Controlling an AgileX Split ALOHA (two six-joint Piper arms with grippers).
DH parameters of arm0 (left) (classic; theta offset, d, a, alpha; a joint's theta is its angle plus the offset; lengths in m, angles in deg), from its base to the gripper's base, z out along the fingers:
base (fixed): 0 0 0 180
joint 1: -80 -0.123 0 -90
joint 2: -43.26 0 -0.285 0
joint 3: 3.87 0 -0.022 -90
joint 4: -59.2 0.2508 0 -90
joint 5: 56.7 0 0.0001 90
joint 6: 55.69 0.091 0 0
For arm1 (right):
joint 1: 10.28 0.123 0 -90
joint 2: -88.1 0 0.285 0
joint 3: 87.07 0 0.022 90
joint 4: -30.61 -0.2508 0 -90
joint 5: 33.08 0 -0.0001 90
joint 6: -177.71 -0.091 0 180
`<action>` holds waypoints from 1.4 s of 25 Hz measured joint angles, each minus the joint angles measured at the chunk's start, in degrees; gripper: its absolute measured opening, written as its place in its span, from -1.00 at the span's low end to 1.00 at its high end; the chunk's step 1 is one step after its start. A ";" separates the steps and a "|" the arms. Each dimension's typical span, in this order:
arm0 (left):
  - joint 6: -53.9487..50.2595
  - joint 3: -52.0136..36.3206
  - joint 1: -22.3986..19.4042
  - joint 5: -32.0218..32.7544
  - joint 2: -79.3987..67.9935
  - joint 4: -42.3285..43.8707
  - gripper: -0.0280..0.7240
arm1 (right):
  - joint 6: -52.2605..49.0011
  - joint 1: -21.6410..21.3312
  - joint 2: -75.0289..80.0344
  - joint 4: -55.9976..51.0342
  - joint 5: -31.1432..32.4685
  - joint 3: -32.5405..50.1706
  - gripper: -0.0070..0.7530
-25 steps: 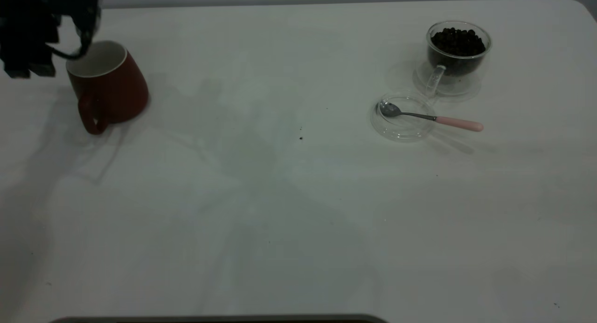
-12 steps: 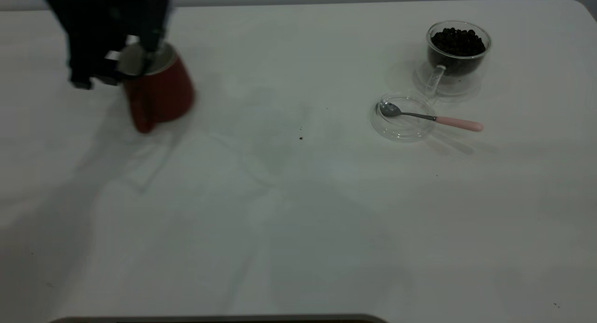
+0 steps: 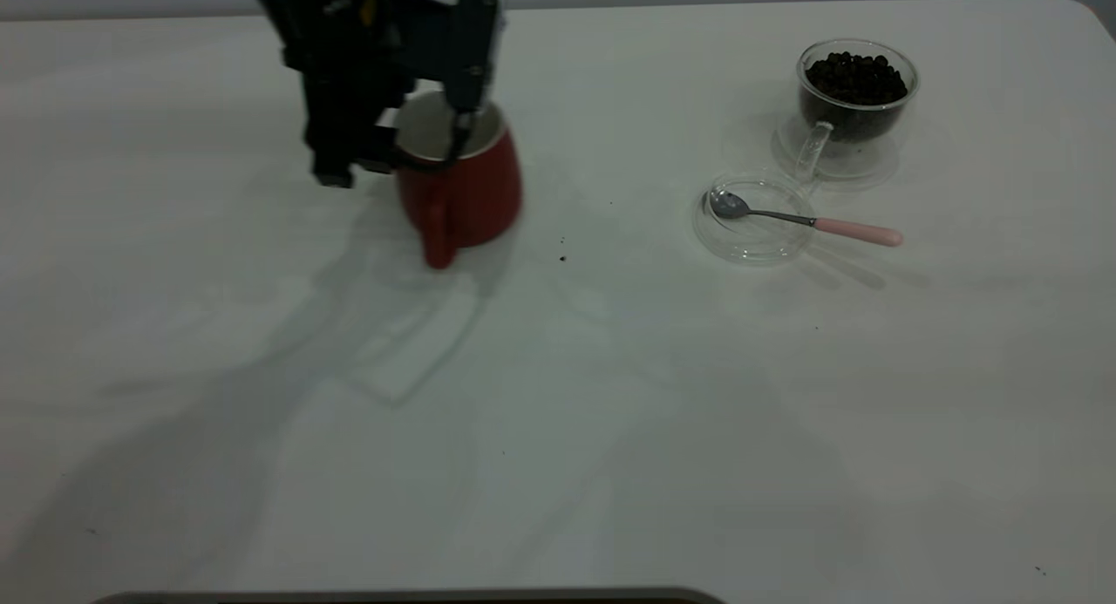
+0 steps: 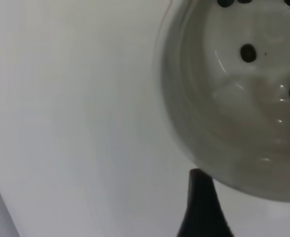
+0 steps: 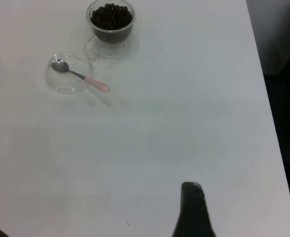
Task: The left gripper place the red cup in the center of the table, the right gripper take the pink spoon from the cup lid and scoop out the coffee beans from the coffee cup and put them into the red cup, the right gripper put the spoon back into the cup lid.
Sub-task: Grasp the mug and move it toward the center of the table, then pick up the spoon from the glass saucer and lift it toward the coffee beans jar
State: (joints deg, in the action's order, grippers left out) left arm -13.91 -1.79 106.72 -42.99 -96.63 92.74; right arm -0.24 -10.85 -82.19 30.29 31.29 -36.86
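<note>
White tabletop fills nearly every view: the table (image 3: 558,412) runs from edge to edge of the exterior frame, with a few dark specks near its middle. At upper left of centre, the left gripper (image 3: 436,138) comes down from the top edge, its jaws closed on the rim of the red cup (image 3: 466,194), one finger inside the white interior and the other outside. The cup sits slightly tilted with its loop handle facing the bottom of the frame; whether its base touches the table cannot be told. The left wrist view looks into the cup's pale interior, where a few dark beans lie. At upper right stands the coffee cup (image 3: 856,94), heaped with the coffee beans (image 3: 856,77). Just below and left of it lies the cup lid (image 3: 751,238), the pink spoon (image 3: 806,220) resting across it, bowl inside, pink handle jutting over the rim toward the right. The right gripper (image 5: 193,210) shows only one dark fingertip in the right wrist view, so its jaws cannot be judged.
</note>
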 joint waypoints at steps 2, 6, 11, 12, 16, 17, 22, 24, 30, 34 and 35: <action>-3.04 0.05 0.91 -0.46 0.05 0.00 0.59 | 0.00 0.00 0.00 0.00 0.00 0.00 0.57; -11.01 0.66 1.03 3.86 2.92 -0.06 0.59 | -0.07 0.00 0.00 0.00 0.00 0.00 0.57; -25.13 3.13 -1.43 17.44 12.84 -0.30 0.59 | -0.07 0.00 0.00 0.00 0.00 0.00 0.57; -28.42 3.68 -2.05 19.72 15.26 -0.30 0.59 | -0.07 0.00 0.00 0.00 0.00 0.00 0.57; -36.46 4.62 -3.76 28.43 25.49 -0.53 0.59 | -0.01 0.00 0.00 0.00 0.00 0.00 0.57; -37.42 4.62 -3.84 30.66 27.78 -0.68 0.59 | -0.01 0.00 0.00 0.00 0.00 0.00 0.57; -40.44 4.62 -3.78 44.02 40.94 -1.59 0.59 | -0.01 0.00 0.00 0.00 0.05 0.00 0.57; -41.78 4.62 -3.78 49.09 45.60 -1.65 0.59 | -0.01 0.00 0.00 0.00 0.05 0.00 0.57; -43.90 4.59 -3.78 53.30 57.75 -5.18 0.59 | -0.01 0.00 0.00 0.00 0.05 0.00 0.57; -43.90 0.73 -3.78 53.30 65.95 -10.37 0.59 | -0.01 0.00 0.00 0.00 0.05 0.00 0.57; -43.90 -1.15 -3.78 53.30 68.54 -11.66 0.59 | -0.01 0.00 0.00 0.00 0.05 0.00 0.57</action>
State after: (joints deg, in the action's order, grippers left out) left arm -57.81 -2.95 102.94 10.31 -28.09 81.08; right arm -0.25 -10.85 -82.19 30.29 31.34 -36.86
